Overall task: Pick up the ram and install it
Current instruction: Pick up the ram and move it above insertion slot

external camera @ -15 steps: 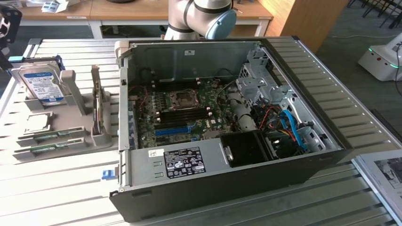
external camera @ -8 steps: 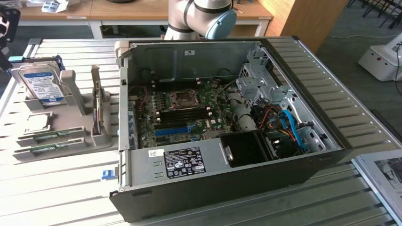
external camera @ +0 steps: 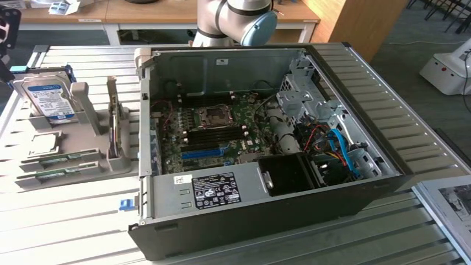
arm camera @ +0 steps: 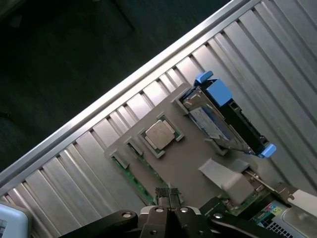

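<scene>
Closest to the wrist camera is the gripper [arm camera: 168,194]. Its two dark fingers [arm camera: 162,192] are pressed together with no gap and nothing clamped between them. The tips are over the grey parts holder [arm camera: 198,148], near its edge. Whether they touch its surface cannot be told from this angle.

Just beside the tips, the ram [arm camera: 137,181] lies flat in a slot along the holder's edge as a narrow green strip, not gripped. On the same holder, a square processor [arm camera: 160,135] sits in its own recess. Farther along, a hard drive [arm camera: 218,119] in a blue caddy stands on edge. An expansion card [arm camera: 257,194] is propped near the gripper's body.

In the exterior view the holder [external camera: 88,118] rests on the slatted metal table [external camera: 412,105], at the exterior view's left of the open computer case [external camera: 257,218]. The ram [external camera: 60,160] lies in the holder's low front part, with a second green stick [external camera: 53,176] just in front of it. The processor [external camera: 44,144] is behind them and the hard drive [external camera: 48,98] is upright at the back.

Inside the case, the green motherboard [external camera: 243,144] lies flat, with blue slot strips [external camera: 200,154] near its front edge. The robot arm [external camera: 235,19] rises behind the case.
</scene>
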